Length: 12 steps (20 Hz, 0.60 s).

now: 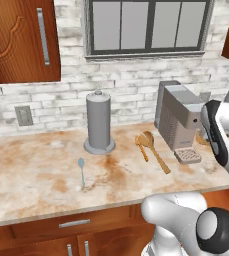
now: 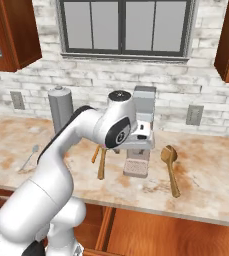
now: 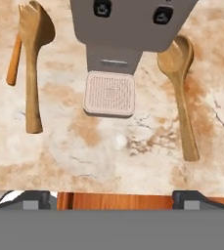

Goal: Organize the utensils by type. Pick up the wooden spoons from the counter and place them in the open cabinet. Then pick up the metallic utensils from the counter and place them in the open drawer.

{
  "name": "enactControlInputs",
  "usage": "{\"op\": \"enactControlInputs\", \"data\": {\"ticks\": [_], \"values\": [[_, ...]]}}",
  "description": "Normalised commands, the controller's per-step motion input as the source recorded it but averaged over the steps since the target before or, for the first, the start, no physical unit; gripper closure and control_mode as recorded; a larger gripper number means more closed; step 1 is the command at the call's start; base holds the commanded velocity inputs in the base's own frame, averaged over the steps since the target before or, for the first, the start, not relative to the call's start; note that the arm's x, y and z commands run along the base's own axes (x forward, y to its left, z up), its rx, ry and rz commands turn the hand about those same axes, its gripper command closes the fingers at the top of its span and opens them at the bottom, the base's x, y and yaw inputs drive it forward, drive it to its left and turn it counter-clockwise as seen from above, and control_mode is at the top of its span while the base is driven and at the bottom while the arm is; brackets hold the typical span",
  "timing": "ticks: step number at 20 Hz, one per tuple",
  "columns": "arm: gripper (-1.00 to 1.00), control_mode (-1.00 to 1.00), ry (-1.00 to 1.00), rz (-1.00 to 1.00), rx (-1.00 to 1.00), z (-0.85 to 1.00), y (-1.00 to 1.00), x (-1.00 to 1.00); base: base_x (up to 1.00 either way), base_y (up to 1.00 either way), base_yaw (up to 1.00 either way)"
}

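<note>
Gripper (image 3: 112,199): standing wide open with nothing between its dark finger tips; the tips are rising at the near edge of the hand view, above the counter's front edge.
Arm pose: the white arm is bending over the beige-tan marbled stone counter (image 3: 108,146), and the hand is looking nearly straight down from well above the surface.
Directly ahead of the hand: the grey boxy coffee machine (image 3: 128,24) with its pale square drip grate (image 3: 109,93) is sitting centred between the finger tips.
Wooden spoon, right-finger side: the light orange-brown round-bowled wooden spoon (image 3: 182,93) is lying flat, handle toward the hand, bowl beside the machine.
Wooden spoon, left-finger side: a second long-handled wooden spoon (image 3: 33,68) is lying flat likewise, with a shorter, slimmer orange wooden utensil (image 3: 14,61) just outside it.
Metallic utensil: the thin silvery spoon (image 1: 81,170) is lying well apart, past the grey cylindrical paper-towel holder (image 1: 99,122).
Drawer: reddish-brown wood (image 2: 176,235) is showing below the counter edge, under the hand; judged to be the open drawer.
Handling, judged: the wooden spoons are looking light, stiff and unbreakable, the smooth surface perhaps slightly slippery.
Hold, judged: closing across mid-handle, jaws square to its length, is looking best; the handle is lying low, so the tips would need to reach the stone.
</note>
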Motion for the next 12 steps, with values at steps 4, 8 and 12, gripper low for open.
{"op": "enactControlInputs", "data": {"ticks": [4, 8, 12], "values": [[-1.00, -1.00, 0.05, 0.00, 0.01, -0.24, -0.59, 0.00, 0.00, 0.00, 0.00], [-1.00, -1.00, 0.14, -0.01, 0.03, -0.10, -0.58, 0.09, 0.00, 0.00, 0.00], [-1.00, -1.00, 0.24, -0.03, 0.03, -0.05, -0.57, 0.16, 0.00, 0.00, 0.00]]}}
